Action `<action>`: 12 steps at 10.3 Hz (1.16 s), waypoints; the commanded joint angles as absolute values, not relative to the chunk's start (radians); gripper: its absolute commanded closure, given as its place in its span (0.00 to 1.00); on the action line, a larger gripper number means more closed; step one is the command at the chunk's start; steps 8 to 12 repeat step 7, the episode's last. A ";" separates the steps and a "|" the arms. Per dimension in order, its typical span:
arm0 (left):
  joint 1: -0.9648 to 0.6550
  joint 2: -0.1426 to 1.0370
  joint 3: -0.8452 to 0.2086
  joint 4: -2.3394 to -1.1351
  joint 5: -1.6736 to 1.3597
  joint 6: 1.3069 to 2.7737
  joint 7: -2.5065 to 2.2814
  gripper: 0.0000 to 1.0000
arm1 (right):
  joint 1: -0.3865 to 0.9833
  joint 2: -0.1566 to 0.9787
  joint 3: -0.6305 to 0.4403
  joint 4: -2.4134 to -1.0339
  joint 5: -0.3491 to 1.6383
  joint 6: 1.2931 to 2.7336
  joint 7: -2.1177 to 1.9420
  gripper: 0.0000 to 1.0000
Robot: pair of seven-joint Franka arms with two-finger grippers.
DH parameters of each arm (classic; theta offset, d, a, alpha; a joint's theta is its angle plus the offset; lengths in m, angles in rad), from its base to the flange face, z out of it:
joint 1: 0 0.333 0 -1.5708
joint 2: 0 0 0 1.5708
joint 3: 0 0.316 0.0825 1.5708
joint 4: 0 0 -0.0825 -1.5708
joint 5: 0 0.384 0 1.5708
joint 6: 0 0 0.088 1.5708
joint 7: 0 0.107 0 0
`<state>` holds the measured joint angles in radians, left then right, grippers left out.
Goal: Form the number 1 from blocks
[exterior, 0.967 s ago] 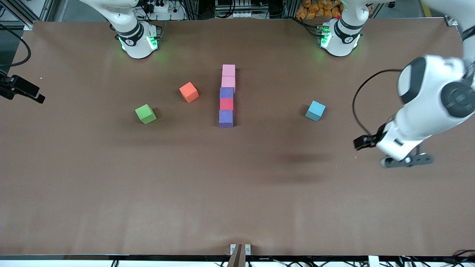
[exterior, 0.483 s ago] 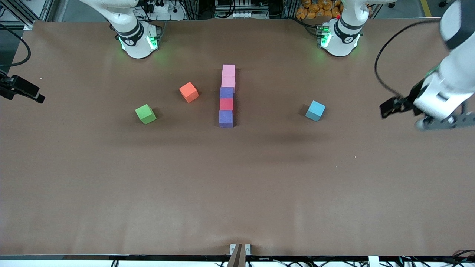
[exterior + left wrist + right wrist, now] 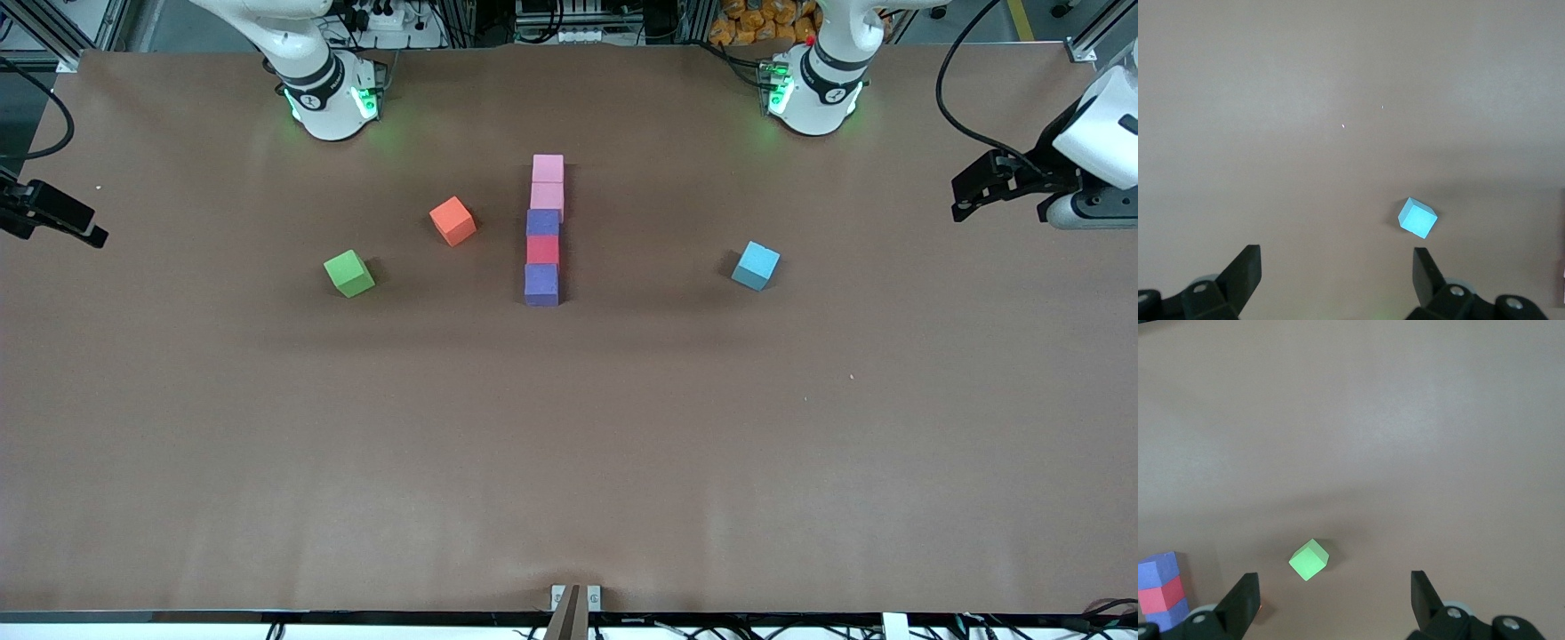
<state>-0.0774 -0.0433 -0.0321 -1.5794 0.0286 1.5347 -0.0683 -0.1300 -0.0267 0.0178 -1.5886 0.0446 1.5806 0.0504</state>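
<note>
The blocks lie in one straight touching column mid-table: a pink block (image 3: 548, 168) nearest the bases, a second pink block (image 3: 547, 196), a purple block (image 3: 543, 222), a red block (image 3: 542, 250) and a purple block (image 3: 541, 284) nearest the front camera. The column's red block (image 3: 1161, 594) shows at the edge of the right wrist view. My left gripper (image 3: 973, 191) (image 3: 1336, 267) hangs open and empty over the left arm's end of the table. At the right arm's end, my right gripper (image 3: 62, 216) (image 3: 1333, 593) waits open and empty.
A green cube (image 3: 348, 273) (image 3: 1309, 559) and an orange cube (image 3: 452, 220) sit beside the column toward the right arm's end. A light blue cube (image 3: 756, 265) (image 3: 1417, 218) sits toward the left arm's end. The brown table (image 3: 569, 444) runs wide nearer the front camera.
My left arm has swung away from the table's middle toward the left arm's end and back toward the bases. The blocks and the right arm have not moved.
</note>
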 commanded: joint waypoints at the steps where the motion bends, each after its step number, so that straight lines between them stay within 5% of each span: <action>1: -0.077 -0.045 -0.026 -1.540 -0.023 1.505 0.021 0.00 | -0.141 -0.037 0.028 -1.592 0.040 1.578 0.052 0.00; 12: -0.077 -0.044 -0.026 -1.531 -0.023 1.485 0.031 0.00 | -0.141 -0.037 0.028 -1.592 0.040 1.578 0.052 0.00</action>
